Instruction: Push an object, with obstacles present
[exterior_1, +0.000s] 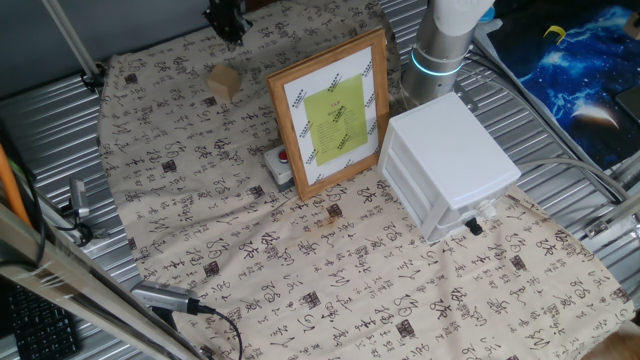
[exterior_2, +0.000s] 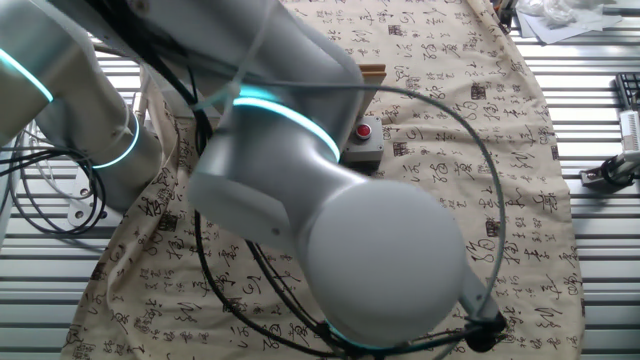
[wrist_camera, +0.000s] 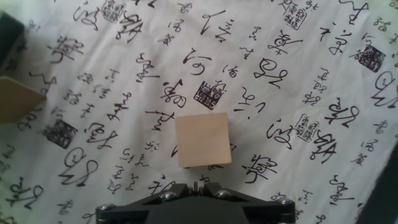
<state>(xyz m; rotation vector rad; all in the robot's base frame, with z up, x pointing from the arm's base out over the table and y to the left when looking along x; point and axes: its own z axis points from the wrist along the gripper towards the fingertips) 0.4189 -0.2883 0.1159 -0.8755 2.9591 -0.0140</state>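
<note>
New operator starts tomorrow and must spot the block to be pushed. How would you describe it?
Find the upright wooden picture frame on the patterned cloth. Beyond it, near the gripper, sits a small wooden block. It is plain tan, unlike the grey box with its red button.

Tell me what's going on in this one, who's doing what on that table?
A single robot arm is set up to push a small wooden block across a cloth-covered table. Its pincer hovers close to the block without touching it; the hand view shows the block just ahead of the closed fingertips. The obstacles sit further along the cloth: a framed picture standing upright, a grey box with red button at its base, and a white drawer unit beside it.
</note>
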